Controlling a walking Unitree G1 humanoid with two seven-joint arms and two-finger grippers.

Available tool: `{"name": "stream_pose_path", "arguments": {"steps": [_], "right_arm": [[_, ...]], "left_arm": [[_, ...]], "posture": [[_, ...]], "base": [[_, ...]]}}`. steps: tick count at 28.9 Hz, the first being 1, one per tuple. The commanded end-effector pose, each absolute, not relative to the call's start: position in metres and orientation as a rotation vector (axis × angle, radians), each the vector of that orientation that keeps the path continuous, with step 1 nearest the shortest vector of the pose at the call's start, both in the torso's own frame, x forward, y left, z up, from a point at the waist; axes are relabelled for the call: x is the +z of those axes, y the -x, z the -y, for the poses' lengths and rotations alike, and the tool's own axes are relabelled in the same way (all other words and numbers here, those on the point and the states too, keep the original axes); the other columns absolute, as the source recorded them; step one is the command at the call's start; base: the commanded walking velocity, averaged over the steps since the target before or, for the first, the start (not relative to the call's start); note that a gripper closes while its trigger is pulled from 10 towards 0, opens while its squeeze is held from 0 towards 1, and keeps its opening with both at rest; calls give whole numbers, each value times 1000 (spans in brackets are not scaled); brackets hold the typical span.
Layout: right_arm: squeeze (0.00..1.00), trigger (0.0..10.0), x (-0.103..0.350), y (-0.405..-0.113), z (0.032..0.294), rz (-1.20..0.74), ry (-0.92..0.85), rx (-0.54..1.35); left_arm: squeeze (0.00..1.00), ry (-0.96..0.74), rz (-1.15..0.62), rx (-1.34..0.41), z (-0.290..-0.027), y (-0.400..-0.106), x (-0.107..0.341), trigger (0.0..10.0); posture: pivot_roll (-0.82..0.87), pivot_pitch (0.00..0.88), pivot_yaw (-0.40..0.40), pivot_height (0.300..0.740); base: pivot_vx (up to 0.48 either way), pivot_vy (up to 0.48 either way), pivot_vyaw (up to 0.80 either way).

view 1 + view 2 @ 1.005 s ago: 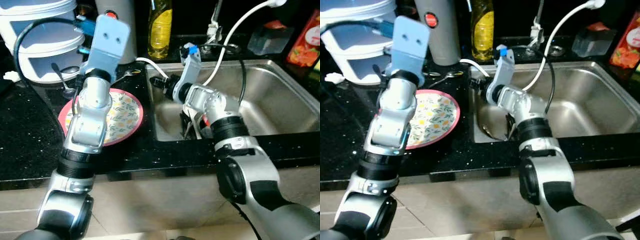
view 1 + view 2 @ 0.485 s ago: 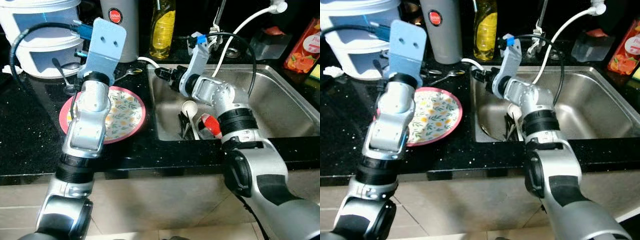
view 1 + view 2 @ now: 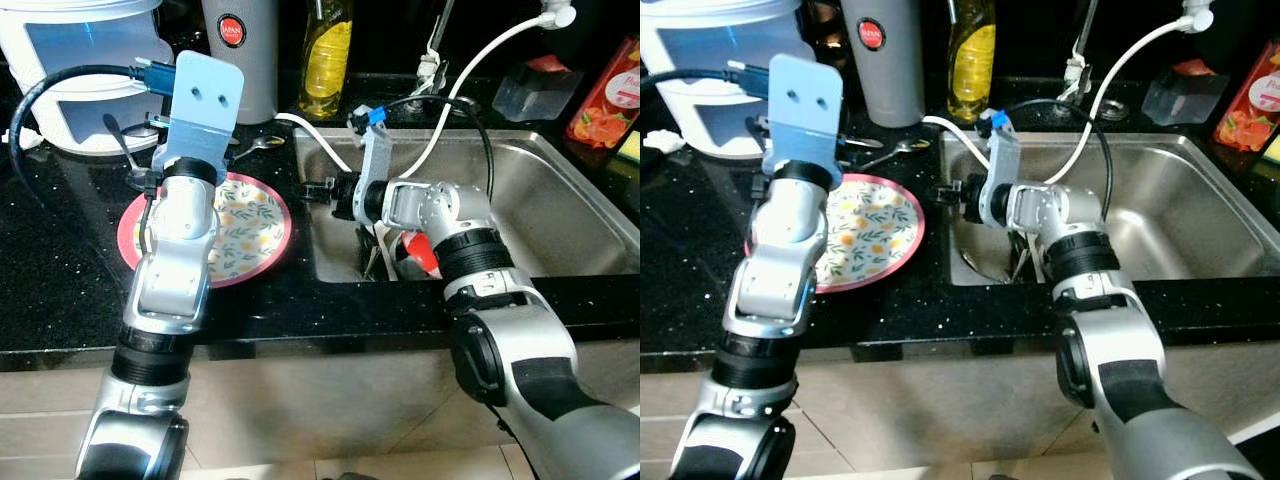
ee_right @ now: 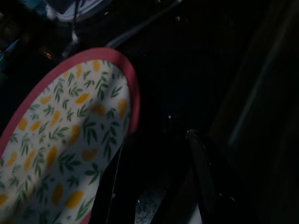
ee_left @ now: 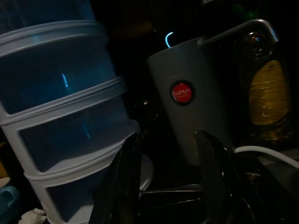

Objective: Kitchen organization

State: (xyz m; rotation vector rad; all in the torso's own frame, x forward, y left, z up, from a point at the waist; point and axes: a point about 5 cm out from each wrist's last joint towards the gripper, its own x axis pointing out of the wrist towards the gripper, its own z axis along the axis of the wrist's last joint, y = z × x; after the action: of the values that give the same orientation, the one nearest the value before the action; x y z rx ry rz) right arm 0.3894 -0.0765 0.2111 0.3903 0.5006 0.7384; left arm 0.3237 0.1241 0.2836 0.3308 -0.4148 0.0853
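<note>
Right gripper (image 3: 948,190) at sink (image 3: 1160,190) left edge, pointing toward floral plate (image 3: 875,235); fingers parted, seemingly empty, view dark. Left gripper (image 5: 168,175) parted, empty, facing grey flask (image 5: 191,98).

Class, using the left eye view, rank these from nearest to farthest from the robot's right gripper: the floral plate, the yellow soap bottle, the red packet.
1. floral plate, on the counter just to the left of the right gripper.
2. yellow soap bottle, behind the sink's left corner.
3. red packet, far right, beyond the sink.
</note>
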Motion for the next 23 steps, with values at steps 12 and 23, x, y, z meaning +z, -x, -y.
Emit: {"name": "stream_pose_path", "arguments": {"steps": [12,23], "right_arm": [[0,10000,209,-383,56,-518,-552,772],[0,10000,210,-372,35,-558,-540,875]], "left_arm": [[0,-311,400,-8,-101,-324,281,10000],[0,-310,390,0,-101,-324,278,10000]], "posture": [[84,0,-35,740],[93,0,-55,740]], "base": [[0,0,0],[0,0,0]]}}
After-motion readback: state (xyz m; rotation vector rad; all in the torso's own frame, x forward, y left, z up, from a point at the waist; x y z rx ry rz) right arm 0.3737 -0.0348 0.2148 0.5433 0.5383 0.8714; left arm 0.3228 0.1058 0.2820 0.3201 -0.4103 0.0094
